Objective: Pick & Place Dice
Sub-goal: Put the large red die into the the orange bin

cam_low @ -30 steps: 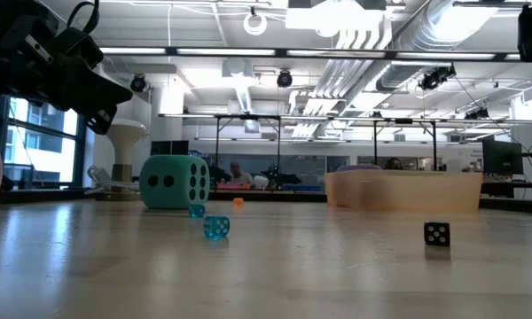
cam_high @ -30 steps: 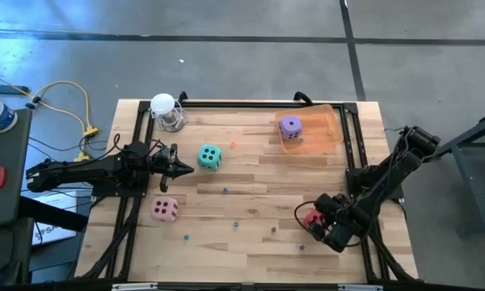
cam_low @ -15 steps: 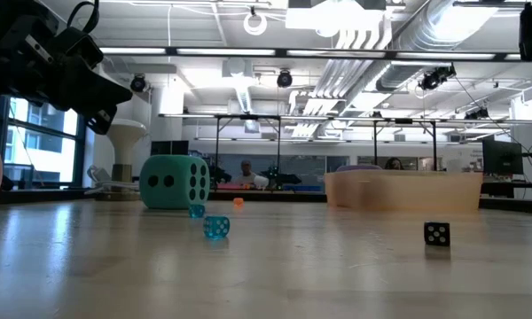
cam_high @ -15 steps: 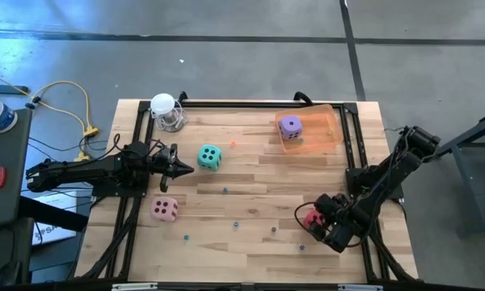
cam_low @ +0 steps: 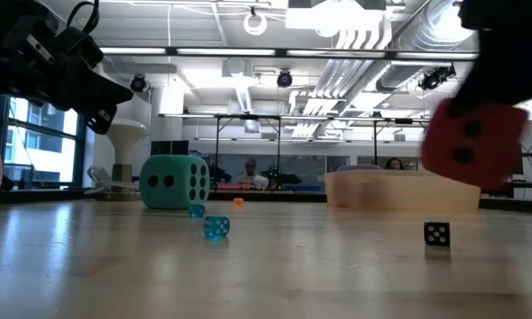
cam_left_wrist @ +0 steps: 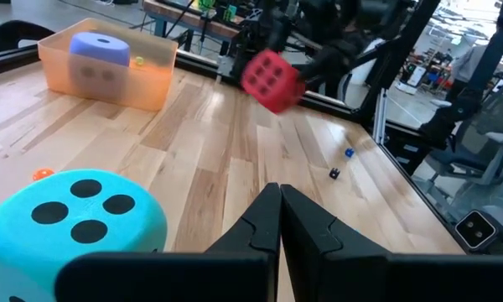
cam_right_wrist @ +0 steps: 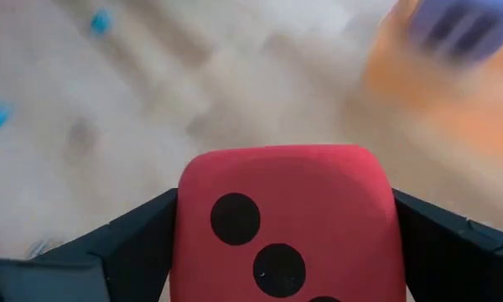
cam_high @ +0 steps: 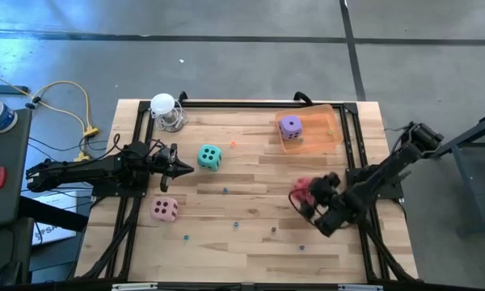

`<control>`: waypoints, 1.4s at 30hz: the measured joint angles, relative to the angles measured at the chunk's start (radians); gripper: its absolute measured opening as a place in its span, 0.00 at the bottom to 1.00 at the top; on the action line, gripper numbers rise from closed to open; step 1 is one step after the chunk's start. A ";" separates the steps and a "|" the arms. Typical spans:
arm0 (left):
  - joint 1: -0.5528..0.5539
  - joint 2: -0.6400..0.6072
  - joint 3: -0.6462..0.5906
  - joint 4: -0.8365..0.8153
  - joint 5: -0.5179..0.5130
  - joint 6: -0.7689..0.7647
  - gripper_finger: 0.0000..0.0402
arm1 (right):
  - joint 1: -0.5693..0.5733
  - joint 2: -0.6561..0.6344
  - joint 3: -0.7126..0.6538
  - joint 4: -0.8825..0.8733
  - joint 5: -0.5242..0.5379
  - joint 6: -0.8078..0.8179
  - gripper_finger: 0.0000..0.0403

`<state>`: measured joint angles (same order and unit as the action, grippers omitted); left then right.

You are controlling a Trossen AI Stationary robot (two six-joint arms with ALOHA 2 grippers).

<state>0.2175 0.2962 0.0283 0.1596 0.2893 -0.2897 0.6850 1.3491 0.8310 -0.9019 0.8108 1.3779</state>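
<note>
A: High view: the right gripper (cam_high: 309,198) has the red die (cam_high: 302,191) clamped between its fingers, lifted off the desk (cam_high: 250,178).

B: And where does it go?

A: Likely the orange bin (cam_high: 330,133), at the desk's far right corner, with the purple die (cam_high: 289,126) already in it. From the gripper the bin lies farther back and slightly right, so the right arm is much the nearer one.

B: The left one?

A: The left gripper (cam_high: 186,168) is shut, empty, just beside the teal die (cam_high: 209,158). The pink die (cam_high: 164,209) sits near the desk's left edge.
</note>
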 joint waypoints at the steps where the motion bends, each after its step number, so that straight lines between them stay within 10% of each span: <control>1: 0.000 0.000 0.000 0.000 0.000 0.000 0.01 | -0.025 -0.007 0.000 -0.010 0.045 -0.019 0.90; 12: 0.000 0.000 0.000 -0.002 0.000 0.001 0.01 | -0.383 -0.125 0.002 -0.025 0.299 -0.074 0.90; 26: 0.000 0.000 0.000 -0.003 0.002 0.005 0.01 | -0.836 -0.151 0.002 -0.024 0.150 -0.202 0.90; 42: 0.000 0.000 0.000 -0.004 0.003 0.005 0.01 | -0.951 -0.139 0.002 0.066 0.157 -0.337 0.98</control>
<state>0.2175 0.2962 0.0280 0.1555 0.2920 -0.2844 -0.2656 1.2102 0.8330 -0.8363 0.9680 1.0407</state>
